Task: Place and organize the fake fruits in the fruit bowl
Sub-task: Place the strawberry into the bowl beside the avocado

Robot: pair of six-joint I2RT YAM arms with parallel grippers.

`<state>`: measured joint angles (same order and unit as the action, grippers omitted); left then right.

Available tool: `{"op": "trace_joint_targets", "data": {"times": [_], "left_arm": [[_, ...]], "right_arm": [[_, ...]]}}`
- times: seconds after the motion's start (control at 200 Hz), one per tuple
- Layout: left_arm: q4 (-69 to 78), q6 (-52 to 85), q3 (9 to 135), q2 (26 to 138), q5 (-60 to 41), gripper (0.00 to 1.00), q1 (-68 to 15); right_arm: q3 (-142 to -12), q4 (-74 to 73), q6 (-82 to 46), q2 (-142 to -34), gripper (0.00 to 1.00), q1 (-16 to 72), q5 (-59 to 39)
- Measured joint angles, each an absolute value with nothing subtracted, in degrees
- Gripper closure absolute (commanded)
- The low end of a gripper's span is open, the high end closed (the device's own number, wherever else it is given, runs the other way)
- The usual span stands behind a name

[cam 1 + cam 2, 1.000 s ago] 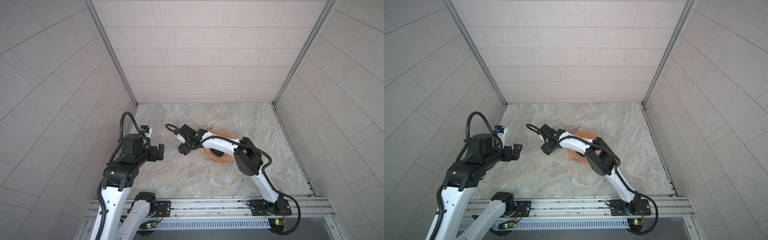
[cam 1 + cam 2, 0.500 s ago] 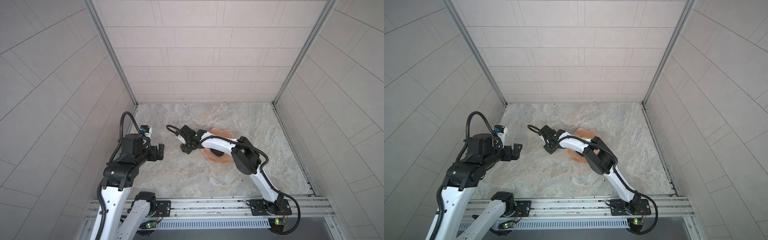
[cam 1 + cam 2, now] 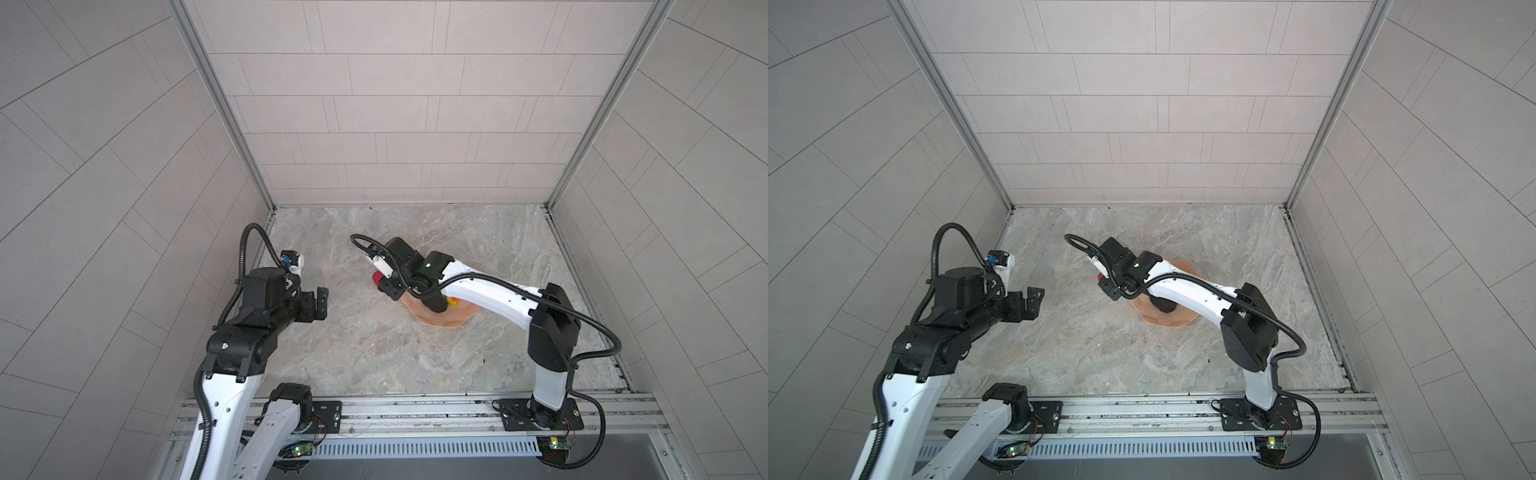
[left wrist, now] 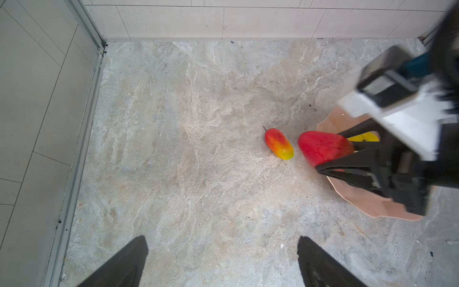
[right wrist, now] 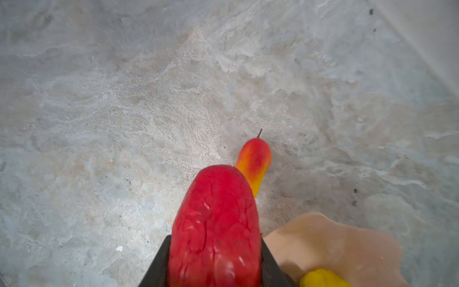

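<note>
1. Marble tabletop (image 3: 374, 353): fills the floor of the tiled cell. Clock directions below are read in a top view, with 12 o'clock toward the back wall.
2. Right arm (image 3: 490, 297): reaches from its base at 5 o'clock across the bowl toward 10 o'clock.
3. Left arm (image 3: 257, 328): stands at the 9 o'clock edge. The left gripper (image 3: 320, 303) points toward 3 o'clock, well apart from every fruit. Its jaws are spread with nothing between them, as the left wrist view (image 4: 221, 238) confirms.
4. Fruit bowl (image 3: 440, 322): peach-pink with a wavy rim, near the table centre in both top views (image 3: 1163, 320).
5. Right gripper (image 3: 380, 282): at the bowl's 10 o'clock rim, jaws pinching a red fruit (image 5: 216, 223) on both flanks. In the left wrist view the red fruit (image 4: 323, 147) overlaps the bowl rim. Whether it is clear of the table cannot be told.
6. Mango (image 4: 278, 144): red and yellow, lying on the table at 9 o'clock of the bowl, just beside the held fruit but apart from it.
7. Yellow fruit (image 5: 320, 278): inside the bowl, only partly visible.
</note>
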<state>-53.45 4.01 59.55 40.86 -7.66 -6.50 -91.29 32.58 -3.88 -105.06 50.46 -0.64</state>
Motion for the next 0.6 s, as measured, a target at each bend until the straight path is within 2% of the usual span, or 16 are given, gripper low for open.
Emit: {"op": "trace_joint_targets", "data": {"times": [0.14, 0.33, 0.601], "left_arm": [[-53.41, 4.01, 59.4, 40.86, -7.66, 0.0, -6.5], [-53.32, 4.01, 58.85, 40.99, -7.68, 0.0, -6.5], [-53.04, 4.01, 58.7, 40.97, -7.68, 0.0, -6.5]], "right_arm": [[-84.68, 31.4, -4.78, -99.04, 0.85, 50.3, 2.61], [-76.44, 30.7, -6.5, -98.28, 0.85, 49.45, 5.91], [-74.91, 29.95, -7.57, -98.63, 0.85, 47.16, 8.32]]}}
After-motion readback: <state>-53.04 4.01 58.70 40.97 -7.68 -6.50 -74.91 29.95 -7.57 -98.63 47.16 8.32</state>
